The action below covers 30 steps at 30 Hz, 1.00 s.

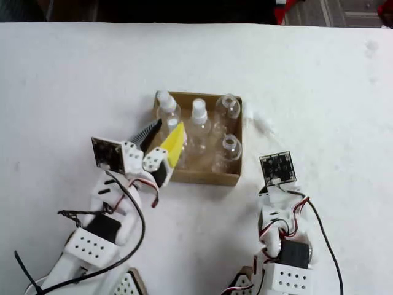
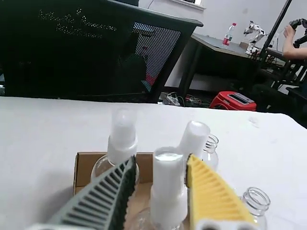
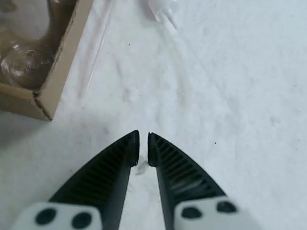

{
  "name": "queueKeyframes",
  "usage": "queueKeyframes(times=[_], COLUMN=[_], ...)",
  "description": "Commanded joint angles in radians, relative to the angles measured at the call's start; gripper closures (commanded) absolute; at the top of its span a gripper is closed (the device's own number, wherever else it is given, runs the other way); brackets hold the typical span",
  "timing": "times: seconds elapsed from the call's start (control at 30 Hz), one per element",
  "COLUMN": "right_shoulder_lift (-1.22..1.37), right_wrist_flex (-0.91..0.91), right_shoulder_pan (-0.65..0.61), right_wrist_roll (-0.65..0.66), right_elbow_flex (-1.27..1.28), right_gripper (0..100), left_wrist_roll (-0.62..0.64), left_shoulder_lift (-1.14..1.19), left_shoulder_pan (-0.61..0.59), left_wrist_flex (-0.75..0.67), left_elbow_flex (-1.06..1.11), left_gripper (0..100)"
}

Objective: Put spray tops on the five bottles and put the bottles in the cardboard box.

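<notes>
Capping step, partway through. All the bottles stood upright in the cardboard box (image 1: 202,177): three wore tops, and two open bottles (image 1: 228,106) waited on the right. The left gripper (image 1: 169,130) had its fingers spread round the near-left bottle's spray top (image 2: 169,184), axis vertical. The right gripper (image 3: 143,145) had its fingers almost pressed together, empty, over the desk (image 1: 319,80). A loose spray top (image 1: 259,121) lay flat just right of the box, axis far-left to near-right. It likely needs fetching next.

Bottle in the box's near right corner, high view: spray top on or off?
Off. The bottle shows a bare, open neck ring.

loose spray top (image 3: 160,8) and cardboard box (image 3: 62,62) are cut off at edges.
</notes>
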Motion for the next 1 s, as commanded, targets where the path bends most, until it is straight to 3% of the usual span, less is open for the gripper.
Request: queueKeyframes(times=[0.0,0.37,0.87,0.97], right_shoulder_lift=[-0.002,-0.002,-0.002,-0.002], right_wrist_flex=[0.005,0.005,0.005,0.005], right_shoulder_pan=[-0.010,-0.010,-0.007,-0.007], right_wrist_roll=[0.015,0.015,0.015,0.015], right_elbow_flex=[0.009,0.009,0.009,0.009], right_gripper=[98.1,98.1,98.1,98.1], left_wrist_roll=[0.014,0.005,0.003,-0.051], left_shoulder_lift=[-0.010,-0.010,-0.007,-0.008], left_shoulder_pan=[0.015,0.091,0.079,0.079], left_wrist_flex=[0.000,0.000,0.000,0.000], left_elbow_flex=[-0.060,-0.061,-0.061,-0.063], left_gripper=[85,89,90,92])
